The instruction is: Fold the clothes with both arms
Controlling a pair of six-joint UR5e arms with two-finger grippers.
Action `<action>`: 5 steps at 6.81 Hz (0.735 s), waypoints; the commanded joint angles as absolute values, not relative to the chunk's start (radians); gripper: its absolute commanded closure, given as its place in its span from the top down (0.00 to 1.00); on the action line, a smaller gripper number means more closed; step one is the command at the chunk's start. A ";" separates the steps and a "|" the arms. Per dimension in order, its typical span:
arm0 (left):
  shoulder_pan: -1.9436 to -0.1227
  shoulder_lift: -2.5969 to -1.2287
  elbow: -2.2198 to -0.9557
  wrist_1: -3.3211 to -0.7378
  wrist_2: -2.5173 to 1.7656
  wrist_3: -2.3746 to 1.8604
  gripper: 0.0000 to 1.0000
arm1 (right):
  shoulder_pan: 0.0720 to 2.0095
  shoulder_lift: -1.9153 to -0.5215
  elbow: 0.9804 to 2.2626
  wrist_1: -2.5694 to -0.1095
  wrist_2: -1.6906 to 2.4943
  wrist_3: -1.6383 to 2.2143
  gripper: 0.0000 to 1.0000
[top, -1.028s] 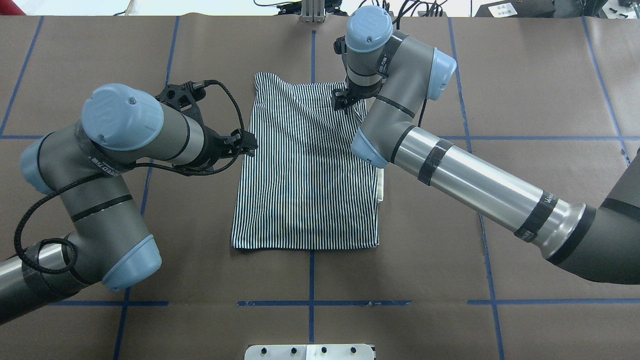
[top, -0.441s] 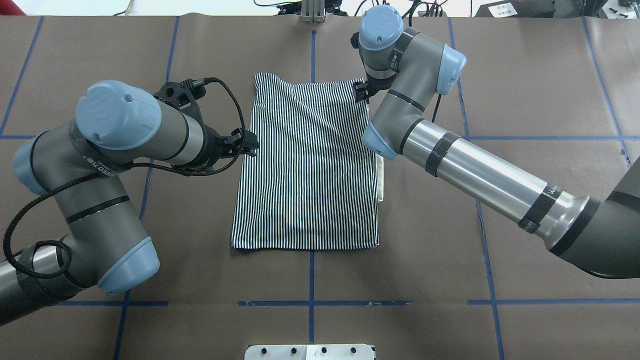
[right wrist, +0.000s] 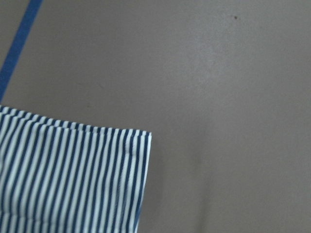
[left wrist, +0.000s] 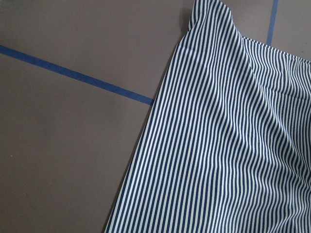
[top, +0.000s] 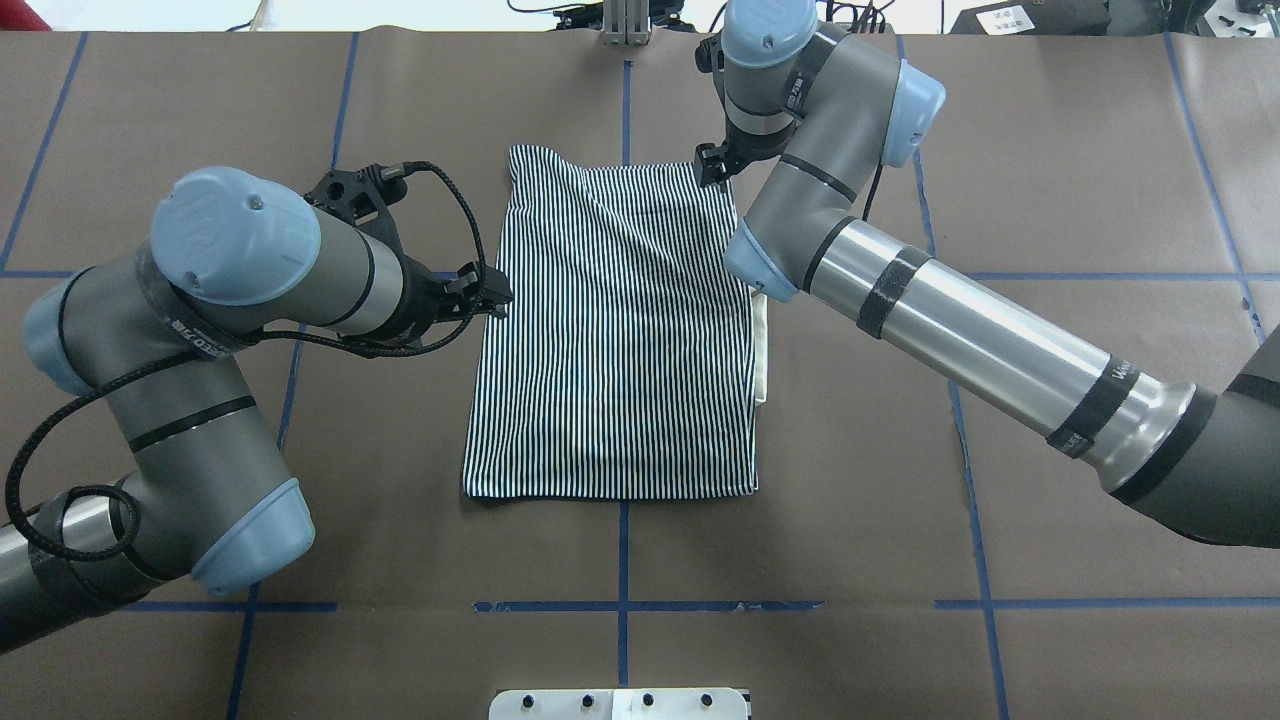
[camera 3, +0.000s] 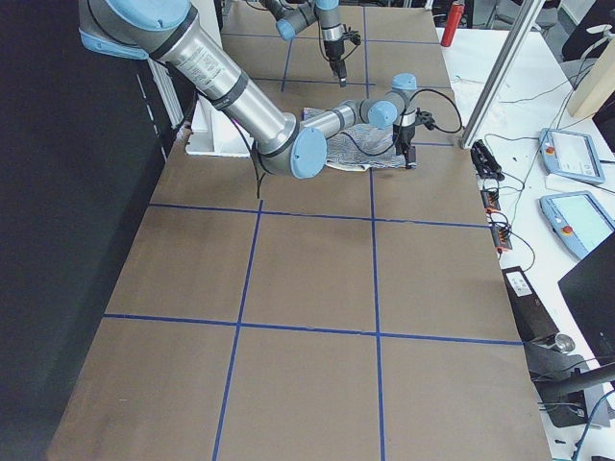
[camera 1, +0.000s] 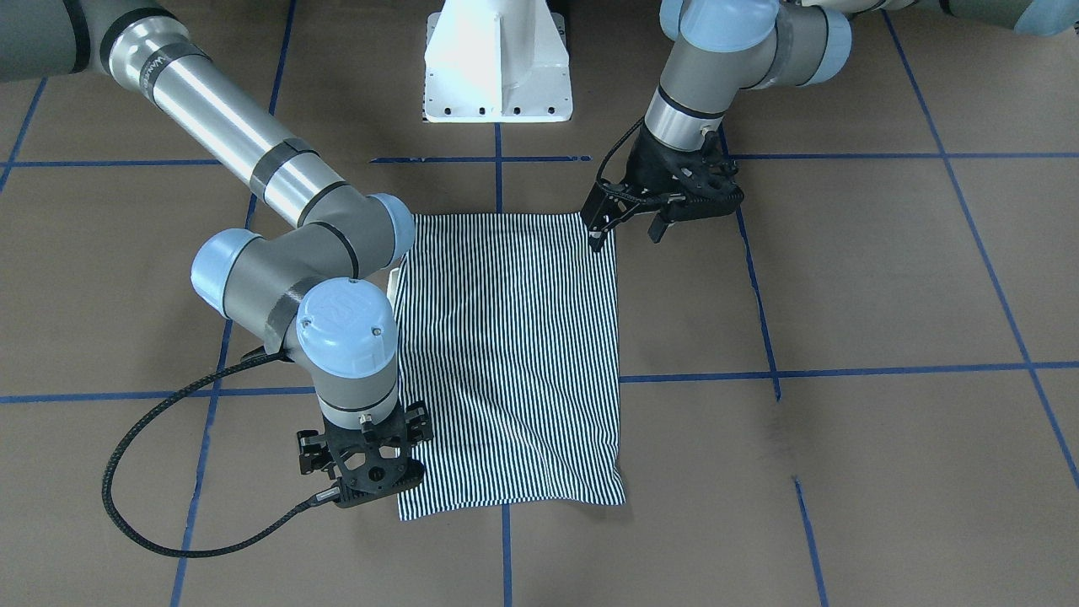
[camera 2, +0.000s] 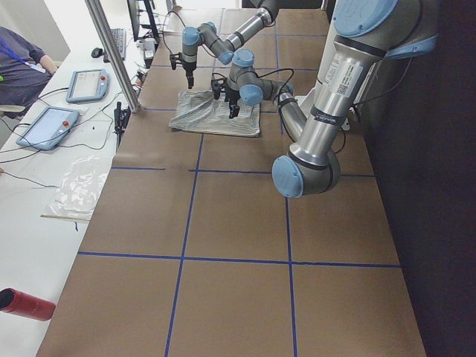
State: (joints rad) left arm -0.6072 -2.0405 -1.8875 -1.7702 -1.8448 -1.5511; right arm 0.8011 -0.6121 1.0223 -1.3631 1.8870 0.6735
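On table, striped shirt folded flat; left end effector beside edge.

Right gripper: one second ago I held it over the striped cloth. It has since travelled outward, away from my base and slightly to my right, and now stands at the far right corner of the polo shirt. Most of the cloth now lies behind it and to its left. Left gripper: almost unmoved, with the shirt's left edge just ahead of its fingertips.
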 commanded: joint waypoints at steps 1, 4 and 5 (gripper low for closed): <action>-0.508 -1.991 -1.882 -1.769 -1.824 -1.719 1.00 | 0.784 -0.755 1.301 -1.425 2.012 0.837 1.00; -0.404 -2.025 -1.862 -1.614 -1.730 -1.792 0.96 | 0.703 -0.896 1.572 -1.471 2.026 1.040 1.00; -0.394 -2.043 -1.817 -1.614 -1.711 -1.796 0.95 | 0.701 -0.897 1.600 -1.509 2.026 1.040 1.00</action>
